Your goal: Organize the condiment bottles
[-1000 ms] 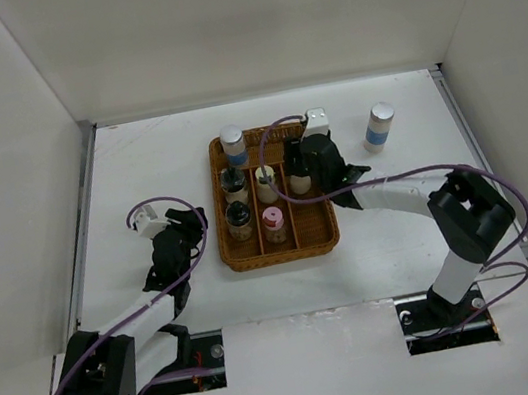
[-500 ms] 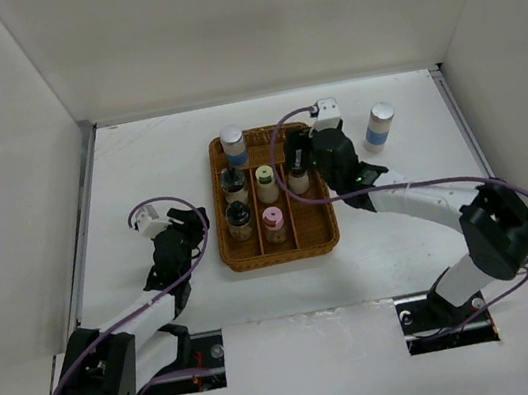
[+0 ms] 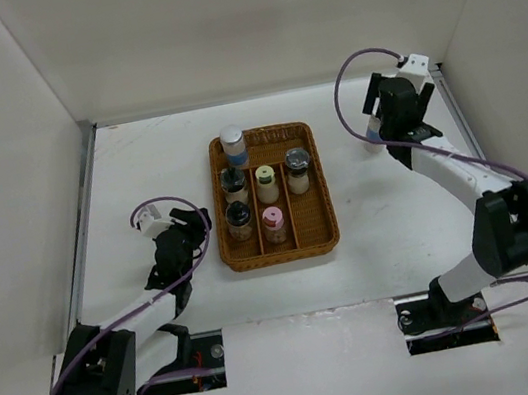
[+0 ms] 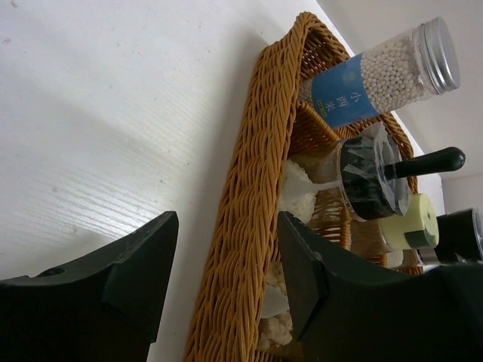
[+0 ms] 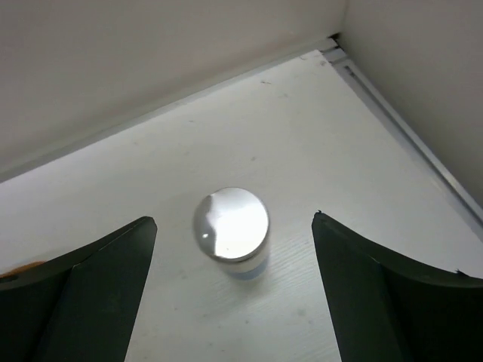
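Plainly, one condiment bottle (image 5: 232, 235) is not yet put away. It stands upright on the table (image 5: 317, 136) near the far right corner, well apart from the wicker tray (image 3: 224, 226), where the other bottles (image 3: 266, 182) sit in their compartments. The right pincer (image 5: 232, 224) hovers above it with its fingers spread wide, one to either side, touching nothing. The left pincer (image 4: 226, 226) is also spread and holds nothing. It sits low by the tray's left wall, whose rim shows between its fingers.

As for handling, the bottle looks small, light and rigid, so it should not give under the fingers. Whether it is glass or plastic I cannot tell. Its silver cap (image 5: 230, 221) is smooth and shiny, and the round body (image 5: 247, 269) below it looks just as slick, so a shallow or off-centre pinch could let it squirt out or spin. Being narrow and upright, it would probably tip if one finger reached it before the other.

The safest hold, I judge, is square across the body just under the cap, with both fingers level and centred on the axis — low enough to grip the straight wall, not the cap's edge. Moderate pressure should do.
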Tool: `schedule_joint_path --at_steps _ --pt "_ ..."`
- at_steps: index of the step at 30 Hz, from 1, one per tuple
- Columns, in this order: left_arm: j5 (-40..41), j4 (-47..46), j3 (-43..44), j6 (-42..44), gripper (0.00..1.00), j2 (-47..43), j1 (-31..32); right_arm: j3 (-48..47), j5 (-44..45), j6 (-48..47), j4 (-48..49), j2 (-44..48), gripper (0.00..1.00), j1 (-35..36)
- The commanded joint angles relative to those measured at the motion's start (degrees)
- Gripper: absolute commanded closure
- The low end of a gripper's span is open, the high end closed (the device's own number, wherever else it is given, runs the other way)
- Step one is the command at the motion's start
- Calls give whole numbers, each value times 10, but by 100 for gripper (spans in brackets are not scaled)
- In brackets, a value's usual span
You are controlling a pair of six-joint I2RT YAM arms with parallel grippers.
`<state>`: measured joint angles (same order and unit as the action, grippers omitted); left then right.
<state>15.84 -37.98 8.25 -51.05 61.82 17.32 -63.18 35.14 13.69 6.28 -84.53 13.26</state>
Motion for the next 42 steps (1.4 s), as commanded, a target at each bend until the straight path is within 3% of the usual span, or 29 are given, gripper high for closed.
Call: schedule_joint_path --at_steps 1,10,21,25,30,42 --pt "2 -32 8 1 46 -4 4 -23 -2 -3 -35 -38 7 -14" --pt "2 -37 13 1 46 11 13 -58 -98 13 -15 -93 7 -40" --pt "3 -37 11 2 46 3 7 -94 -131 36 -22 -166 19 -63" --pt "1 -38 12 1 46 11 6 -94 -126 40 -23 -166 35 -63" --pt "5 -38 13 2 46 11 7 -50 -85 44 -6 -92 49 -50" --pt "7 -36 5 -5 45 -3 6 145 -51 48 0 183 50 156"
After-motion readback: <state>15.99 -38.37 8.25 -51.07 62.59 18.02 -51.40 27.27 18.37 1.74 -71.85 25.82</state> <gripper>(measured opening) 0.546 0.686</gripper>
